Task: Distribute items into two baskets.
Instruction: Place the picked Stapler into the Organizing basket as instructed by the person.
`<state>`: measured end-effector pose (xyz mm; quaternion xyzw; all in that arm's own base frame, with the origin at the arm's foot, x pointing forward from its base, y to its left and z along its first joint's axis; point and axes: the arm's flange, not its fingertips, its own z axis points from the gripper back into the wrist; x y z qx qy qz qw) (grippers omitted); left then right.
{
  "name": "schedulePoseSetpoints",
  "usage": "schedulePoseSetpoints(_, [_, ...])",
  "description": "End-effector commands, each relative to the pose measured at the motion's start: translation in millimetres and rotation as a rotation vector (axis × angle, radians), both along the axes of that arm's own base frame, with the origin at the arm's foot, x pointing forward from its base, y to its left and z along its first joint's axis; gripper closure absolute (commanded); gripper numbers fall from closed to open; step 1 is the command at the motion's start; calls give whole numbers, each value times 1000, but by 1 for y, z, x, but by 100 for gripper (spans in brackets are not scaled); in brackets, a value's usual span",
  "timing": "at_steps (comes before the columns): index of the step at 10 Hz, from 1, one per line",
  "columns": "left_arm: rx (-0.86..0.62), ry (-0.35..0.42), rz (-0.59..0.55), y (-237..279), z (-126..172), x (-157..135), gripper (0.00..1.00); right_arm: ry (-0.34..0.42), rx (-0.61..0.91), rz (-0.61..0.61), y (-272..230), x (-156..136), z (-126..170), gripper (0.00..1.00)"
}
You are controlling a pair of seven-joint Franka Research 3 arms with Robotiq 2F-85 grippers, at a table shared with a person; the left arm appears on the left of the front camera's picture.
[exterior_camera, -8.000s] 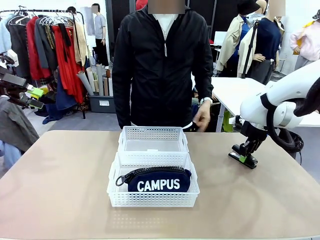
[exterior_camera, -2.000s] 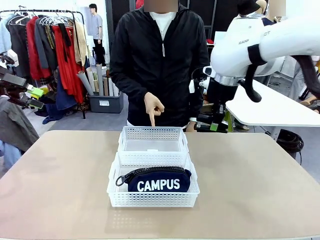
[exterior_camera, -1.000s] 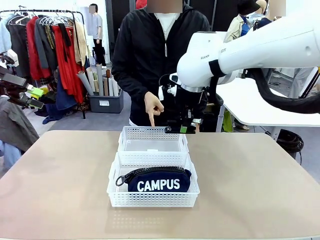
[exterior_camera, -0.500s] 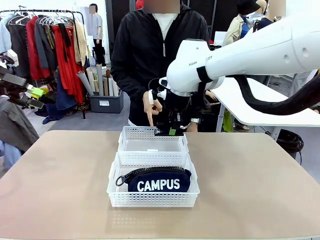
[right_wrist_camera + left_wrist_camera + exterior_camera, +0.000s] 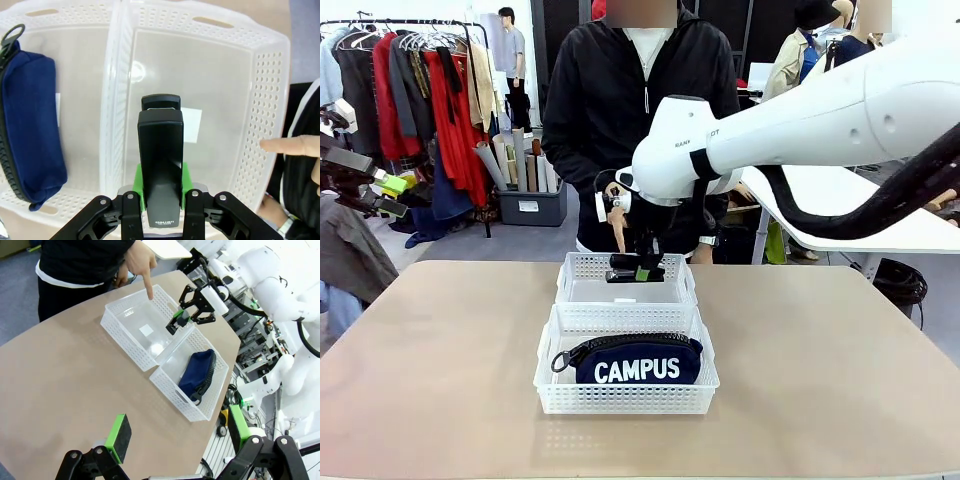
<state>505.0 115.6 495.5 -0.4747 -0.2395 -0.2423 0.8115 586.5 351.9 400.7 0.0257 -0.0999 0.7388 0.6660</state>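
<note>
My right gripper (image 5: pixel 640 270) is shut on the black stapler (image 5: pixel 623 262) and holds it just above the far basket (image 5: pixel 582 272). In the right wrist view the stapler (image 5: pixel 161 160) lies lengthwise between the green pads (image 5: pixel 140 184), over that basket's (image 5: pixel 272 95) bare floor. The navy "CAMPUS" pouch (image 5: pixel 638 362) lies in the near basket (image 5: pixel 620 400). A person's hand (image 5: pixel 617 222) points a finger down at the far basket's back rim. High off the table's left side hangs my left gripper (image 5: pixel 178 429), open and holding nothing.
The two baskets touch end to end at the middle of the tan table (image 5: pixel 440 380). The person stands at the far edge behind them. A clothes rack (image 5: pixel 420 90) and a white table (image 5: pixel 820 200) lie beyond.
My right arm has carried the stapler left and up, from beside the far basket's right corner to over its middle. The person's finger keeps pointing. The left arm has not moved.
</note>
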Motion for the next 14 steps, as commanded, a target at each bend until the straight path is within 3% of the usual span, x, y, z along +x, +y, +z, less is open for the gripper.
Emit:
schedulePoseSetpoints(1, [-1,-1,3,0,1,-1,0,-54,-7,-18,3,11,-5,100])
schedulePoseSetpoints(11, [-1,-1,3,0,1,-1,0,-11,-58,-52,4,26,-63,100])
schedulePoseSetpoints(14, [-1,-1,3,0,1,-1,0,-45,-92,-79,6,27,-65,100])
